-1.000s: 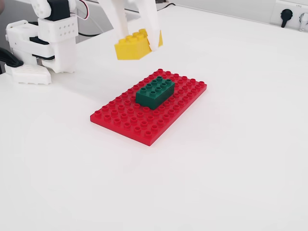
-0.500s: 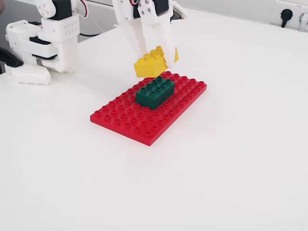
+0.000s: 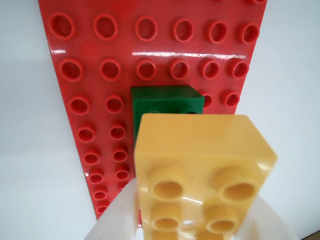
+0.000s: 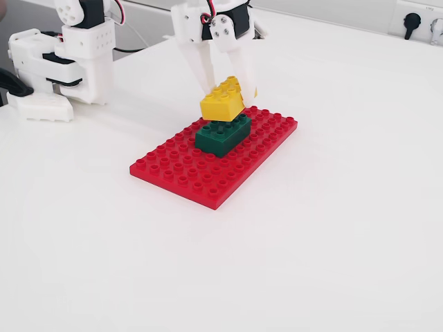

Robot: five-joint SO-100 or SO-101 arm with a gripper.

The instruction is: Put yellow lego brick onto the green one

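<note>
My white gripper [image 4: 227,86] is shut on the yellow lego brick [image 4: 221,103], which hangs tilted just above the green one [image 4: 220,136]. The green brick sits on the red studded baseplate [image 4: 180,169]. In the wrist view the yellow lego brick [image 3: 202,170] fills the lower middle between my white fingers [image 3: 117,220], and only the far end of the green one [image 3: 167,102] shows beyond it, on the red baseplate [image 3: 100,75]. Whether the two bricks touch I cannot tell.
The arm's white base [image 4: 66,59] stands at the back left in the fixed view. A wall socket [image 4: 413,21] is at the back right. White table [image 4: 332,235] surrounds the baseplate on all sides.
My gripper has carried the yellow brick rightward and down, from high above the table's back to just over the green brick.
</note>
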